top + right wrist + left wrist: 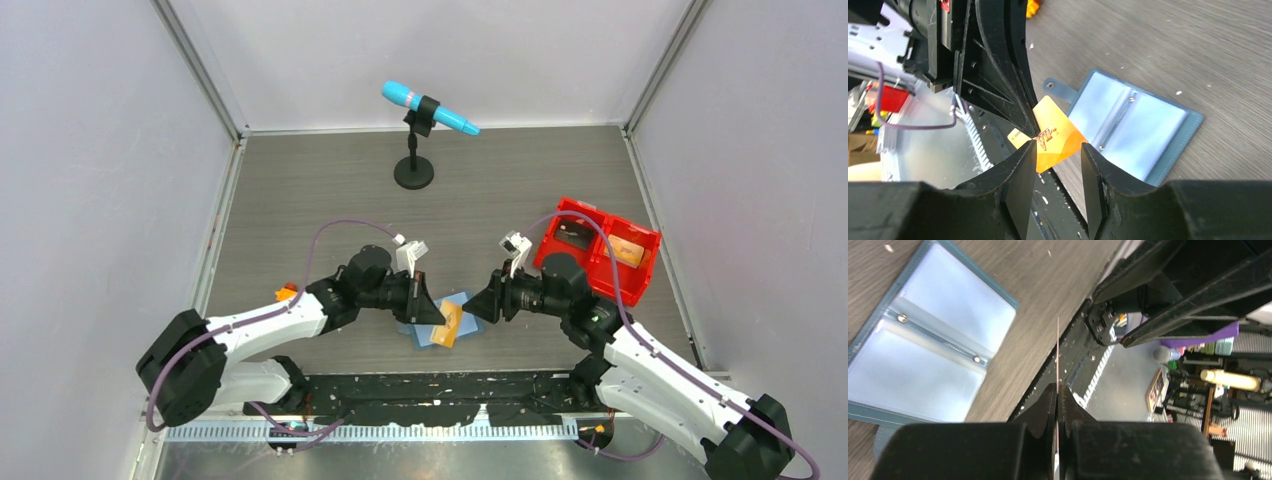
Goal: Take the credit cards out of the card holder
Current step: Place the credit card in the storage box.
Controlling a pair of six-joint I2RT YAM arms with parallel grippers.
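Note:
The teal-blue card holder (425, 335) lies open and flat on the table near the front edge, its pale blue pockets up; it also shows in the left wrist view (928, 340) and the right wrist view (1138, 127). My left gripper (435, 312) is shut on an orange-gold credit card (451, 323) and holds it just above the holder. That card shows edge-on as a thin line in the left wrist view (1057, 350), clamped at the gripper (1057, 386). My right gripper (476, 305) is open, its jaws just short of the card (1053, 135), facing the left gripper (1058, 145).
A red two-compartment bin (600, 245) stands at the right behind the right arm. A blue microphone on a black stand (415, 165) is at the back centre. A small orange object (288, 292) lies by the left arm. The table's front edge is just below the holder.

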